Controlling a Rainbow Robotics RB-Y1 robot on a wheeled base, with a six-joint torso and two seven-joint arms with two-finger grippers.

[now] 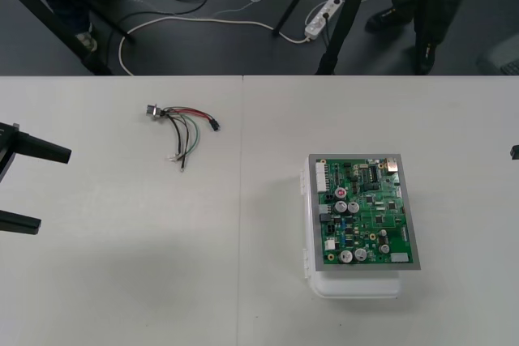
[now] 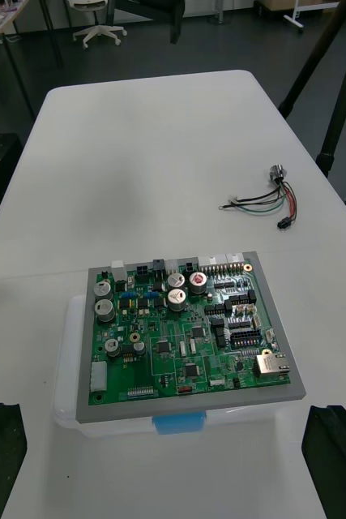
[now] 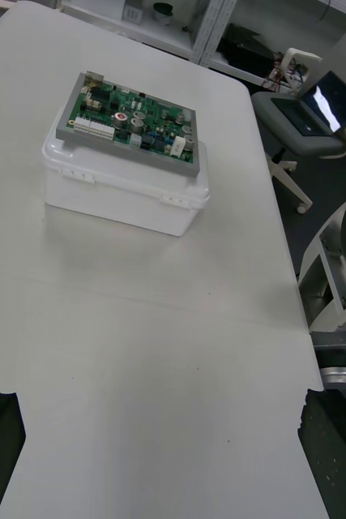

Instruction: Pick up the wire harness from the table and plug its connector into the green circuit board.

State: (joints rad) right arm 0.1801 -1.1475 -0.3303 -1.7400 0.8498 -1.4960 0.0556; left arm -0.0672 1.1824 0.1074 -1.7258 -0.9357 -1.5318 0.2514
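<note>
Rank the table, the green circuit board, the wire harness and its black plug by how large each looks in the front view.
Largest to smallest:
1. table
2. green circuit board
3. wire harness
4. black plug, clearly the smallest

The left end effector (image 1: 53, 188) is running off the front view's left edge, with just its two black fingers (image 1: 36, 150) reaching in over the surface (image 1: 122, 281). The right end effector (image 2: 166, 408) is likewise being clipped in its wrist view, only parts of its fingers (image 2: 335, 462) showing. The green board (image 1: 365, 212) is covering most of its white base (image 1: 357, 285). The harness (image 1: 182, 123) is appearing too small for the pins of its plug (image 1: 216, 125) to be made out.
</note>
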